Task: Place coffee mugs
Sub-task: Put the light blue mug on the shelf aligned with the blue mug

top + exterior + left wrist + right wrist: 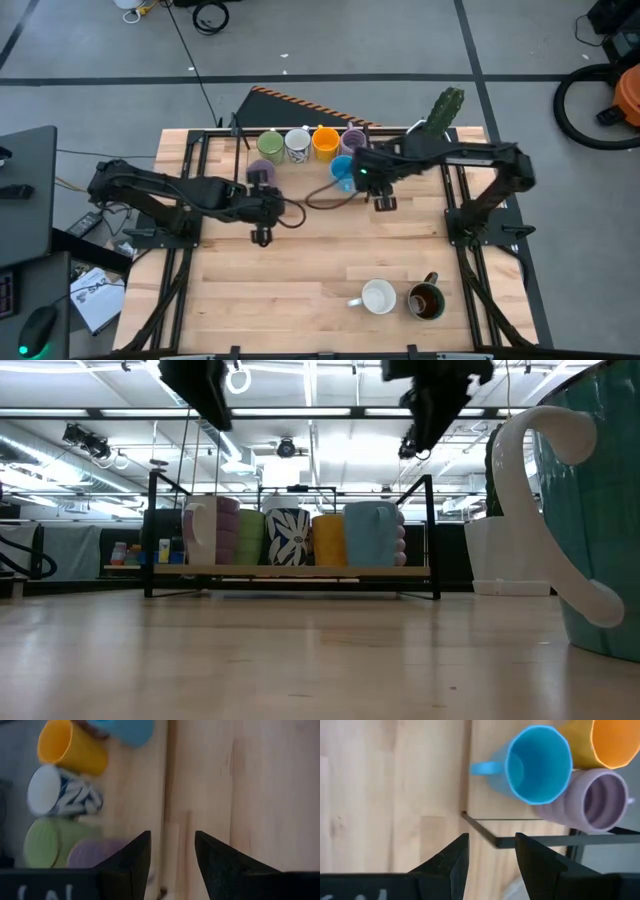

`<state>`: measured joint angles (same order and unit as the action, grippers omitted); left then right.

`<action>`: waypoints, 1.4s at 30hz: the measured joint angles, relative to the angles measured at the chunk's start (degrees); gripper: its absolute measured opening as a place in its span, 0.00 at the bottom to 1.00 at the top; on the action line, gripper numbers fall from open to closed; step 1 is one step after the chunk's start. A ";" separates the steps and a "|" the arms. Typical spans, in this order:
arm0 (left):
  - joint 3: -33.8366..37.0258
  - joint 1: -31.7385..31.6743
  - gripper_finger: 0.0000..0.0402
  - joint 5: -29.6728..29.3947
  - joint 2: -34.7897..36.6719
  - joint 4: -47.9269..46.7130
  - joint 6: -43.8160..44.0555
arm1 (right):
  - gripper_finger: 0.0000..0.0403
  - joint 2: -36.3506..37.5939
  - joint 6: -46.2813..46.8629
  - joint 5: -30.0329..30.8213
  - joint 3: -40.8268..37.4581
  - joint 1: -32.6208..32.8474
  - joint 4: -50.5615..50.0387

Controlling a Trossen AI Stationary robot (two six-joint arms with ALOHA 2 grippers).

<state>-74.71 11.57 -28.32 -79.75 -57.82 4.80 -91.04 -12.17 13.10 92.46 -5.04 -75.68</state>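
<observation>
Six mugs stand in a cluster at the table's far edge: green (pixel 270 147), white patterned (pixel 297 145), orange (pixel 324 143) and lavender (pixel 353 141) in a row, with a blue mug (pixel 343 170) and a second lavender mug (pixel 260 173) in front. A white mug (pixel 378 297) and a dark brown mug (pixel 426 300) stand upright near the near edge. My left gripper (pixel 262 235) hangs open over bare wood, just nearer than the lavender mug (pixel 95 852). My right gripper (pixel 385 203) is open too, beside the blue mug (pixel 535 765), and is empty.
A black wire rack frame (pixel 520 840) borders the mug cluster. A cactus pot (pixel 447 108) stands at the far right corner. A cable loop (pixel 325 195) lies between the arms. Bare wood (pixel 320 260) spans the table's middle. In the low view a white-handled mug (pixel 590 510) looms close on the right.
</observation>
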 joint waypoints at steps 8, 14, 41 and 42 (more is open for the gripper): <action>10.71 -4.34 0.40 2.41 -0.13 32.18 -7.51 | 0.41 14.99 7.78 0.16 -17.85 5.48 15.76; 14.23 -10.29 0.40 10.70 -0.13 46.89 -11.33 | 0.41 21.74 14.02 0.40 -26.14 7.89 20.46; -9.76 -24.64 0.26 26.87 -22.80 31.16 -33.94 | 0.37 41.32 8.29 12.90 -54.18 19.89 69.22; -9.76 -24.90 0.27 26.89 -23.01 31.29 -34.79 | 0.37 42.45 7.12 12.90 -55.82 19.89 73.05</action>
<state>-84.47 -13.33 -1.43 -102.75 -26.53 -29.99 -48.59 -5.05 26.00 36.64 14.85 -2.63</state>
